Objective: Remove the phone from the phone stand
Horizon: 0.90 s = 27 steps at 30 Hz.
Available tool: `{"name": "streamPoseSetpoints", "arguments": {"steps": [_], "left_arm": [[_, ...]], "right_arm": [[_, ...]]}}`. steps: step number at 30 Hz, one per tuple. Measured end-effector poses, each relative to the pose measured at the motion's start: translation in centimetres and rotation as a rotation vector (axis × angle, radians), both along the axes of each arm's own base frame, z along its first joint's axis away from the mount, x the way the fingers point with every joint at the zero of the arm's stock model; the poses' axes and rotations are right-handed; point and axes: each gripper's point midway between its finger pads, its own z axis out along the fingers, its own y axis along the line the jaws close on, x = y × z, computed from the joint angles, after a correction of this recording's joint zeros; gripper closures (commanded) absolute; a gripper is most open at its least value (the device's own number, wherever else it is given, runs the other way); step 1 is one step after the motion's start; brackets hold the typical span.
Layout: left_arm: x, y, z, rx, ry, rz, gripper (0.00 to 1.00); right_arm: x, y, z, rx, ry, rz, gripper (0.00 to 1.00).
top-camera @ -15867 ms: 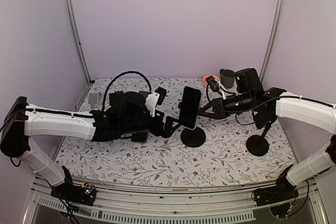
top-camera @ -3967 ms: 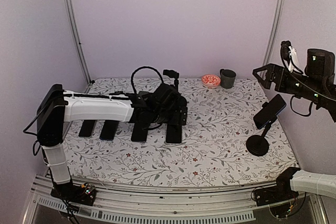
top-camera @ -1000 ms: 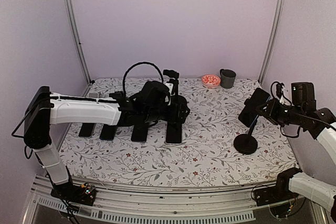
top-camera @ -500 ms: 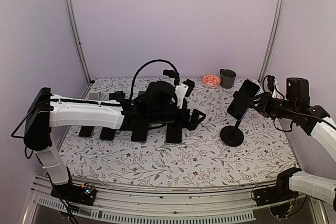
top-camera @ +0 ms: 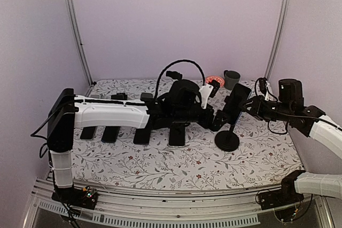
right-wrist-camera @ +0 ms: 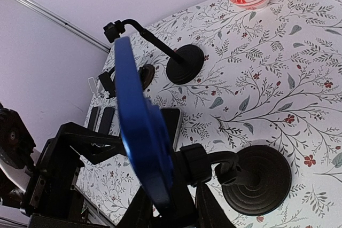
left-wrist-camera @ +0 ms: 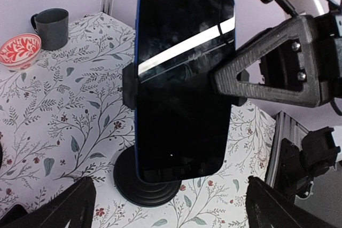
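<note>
phone: black smartphone with blue rim [left-wrist-camera: 181, 78], upright in the clamp of the black round-based phone stand [top-camera: 227, 141], right of centre in the overhead view | stand: base held above the floral-cloth table [top-camera: 160, 164] | left hand [top-camera: 215, 108]: fingers spread wide, just left of the phone, facing its screen | right hand [top-camera: 249, 105]: pinching the phone and the stand's clamp at the phone's side edge

Right of centre, held above the table [top-camera: 256, 158]: phone stand [top-camera: 227, 141], carrying the phone [top-camera: 236, 102] in its clamp above the base. Left of it, in a row on the table: four more phones [top-camera: 109, 133], lying flat. Behind that row: second stand [right-wrist-camera: 184, 63]. At the far edge: bowl [left-wrist-camera: 20, 50] just left of cup [left-wrist-camera: 52, 26].
</note>
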Motion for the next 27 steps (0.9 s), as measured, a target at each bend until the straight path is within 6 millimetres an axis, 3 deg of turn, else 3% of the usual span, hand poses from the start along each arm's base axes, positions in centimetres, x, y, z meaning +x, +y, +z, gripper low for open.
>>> {"name": "streamPoseSetpoints", "arguments": {"steps": [10, 27], "left_arm": [[-0.1, -1.6, -2.3, 0.038, 0.057, -0.030, 0.01], [1.0, -2.7, -3.9, 0.097, 0.072, -0.001, 0.05]], "right_arm": [[-0.1, 2.0, -0.3, -0.002, -0.013, 0.044, 0.89], [0.2, 3.3, -0.5, 0.009, -0.017, 0.063, 0.87]]}}
